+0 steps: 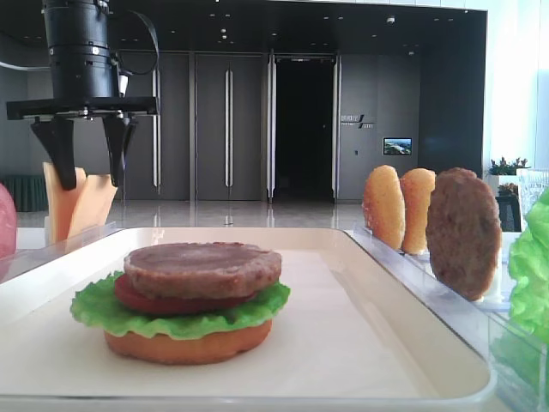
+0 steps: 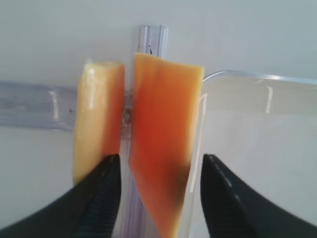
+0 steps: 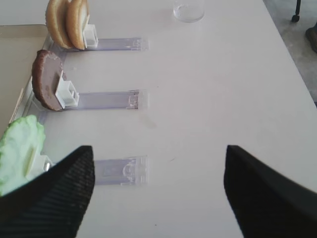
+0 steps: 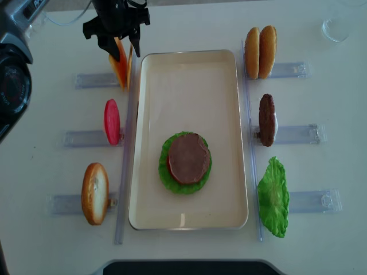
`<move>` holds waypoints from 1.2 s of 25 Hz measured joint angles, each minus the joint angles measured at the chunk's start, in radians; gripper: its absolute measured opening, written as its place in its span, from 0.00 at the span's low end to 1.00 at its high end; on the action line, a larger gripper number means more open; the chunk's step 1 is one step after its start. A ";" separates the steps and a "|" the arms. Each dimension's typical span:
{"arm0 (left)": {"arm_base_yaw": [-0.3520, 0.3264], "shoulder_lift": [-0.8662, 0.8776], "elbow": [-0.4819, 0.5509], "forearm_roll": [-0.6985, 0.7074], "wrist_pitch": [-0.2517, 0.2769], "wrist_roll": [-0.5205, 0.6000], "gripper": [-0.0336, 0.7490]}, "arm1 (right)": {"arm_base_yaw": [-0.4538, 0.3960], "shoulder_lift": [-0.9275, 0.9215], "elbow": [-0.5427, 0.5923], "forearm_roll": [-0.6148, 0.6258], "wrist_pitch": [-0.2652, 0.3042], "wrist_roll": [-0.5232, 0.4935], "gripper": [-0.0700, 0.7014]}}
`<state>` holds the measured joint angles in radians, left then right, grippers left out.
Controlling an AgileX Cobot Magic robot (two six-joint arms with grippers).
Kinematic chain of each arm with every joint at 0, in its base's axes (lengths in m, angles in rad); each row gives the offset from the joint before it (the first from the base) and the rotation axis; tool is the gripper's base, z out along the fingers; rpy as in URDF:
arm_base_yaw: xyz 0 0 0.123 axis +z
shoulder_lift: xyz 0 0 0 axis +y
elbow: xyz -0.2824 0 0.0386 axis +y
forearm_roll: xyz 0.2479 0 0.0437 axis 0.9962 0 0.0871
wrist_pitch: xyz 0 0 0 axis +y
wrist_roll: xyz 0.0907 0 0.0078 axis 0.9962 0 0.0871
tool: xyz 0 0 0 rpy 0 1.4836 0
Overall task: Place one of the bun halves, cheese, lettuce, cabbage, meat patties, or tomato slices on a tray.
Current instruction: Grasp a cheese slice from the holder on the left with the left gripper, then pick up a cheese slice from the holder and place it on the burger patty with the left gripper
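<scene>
Two cheese slices stand upright in a clear rack left of the tray (image 4: 189, 63). My left gripper (image 2: 159, 162) is closing on the orange cheese slice (image 2: 163, 144). The paler cheese slice (image 2: 96, 124) stands outside the left finger. From table level the left gripper (image 1: 86, 159) hangs over the cheese (image 1: 81, 202). On the tray (image 1: 360, 326) lies a stack of bun, lettuce, tomato and meat patty (image 1: 202, 266). My right gripper (image 3: 158, 148) is open over bare table, holding nothing. Lettuce is in view.
Racks left of the tray hold a tomato slice (image 4: 112, 121) and a bun half (image 4: 94, 193). Racks on the right hold two bun halves (image 4: 261, 51), a meat patty (image 4: 266, 119) and lettuce (image 4: 274, 197). A glass (image 4: 338, 26) stands at the far right corner.
</scene>
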<state>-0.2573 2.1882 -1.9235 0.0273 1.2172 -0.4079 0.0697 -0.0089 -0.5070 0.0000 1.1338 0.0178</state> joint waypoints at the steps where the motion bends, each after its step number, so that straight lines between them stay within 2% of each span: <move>1: 0.000 0.001 -0.001 0.000 0.000 0.000 0.55 | 0.000 0.000 0.000 0.000 0.000 0.000 0.76; 4: 0.000 0.001 -0.001 0.000 0.001 0.000 0.43 | 0.000 0.000 0.000 0.000 0.000 0.000 0.76; 9: 0.000 0.001 -0.001 0.000 0.001 0.000 0.16 | 0.000 0.000 0.000 0.000 0.000 0.000 0.76; 11: 0.000 0.001 -0.001 0.001 0.002 0.000 0.10 | 0.000 0.000 0.000 0.000 0.000 0.000 0.76; 18: 0.000 0.001 -0.009 0.001 0.008 0.000 0.09 | 0.000 0.000 0.000 0.000 0.000 0.000 0.76; 30: 0.001 -0.035 -0.100 -0.048 0.016 0.009 0.09 | 0.000 0.000 0.000 0.000 0.000 0.000 0.76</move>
<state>-0.2562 2.1529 -2.0238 -0.0206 1.2332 -0.3987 0.0697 -0.0089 -0.5070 0.0000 1.1338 0.0178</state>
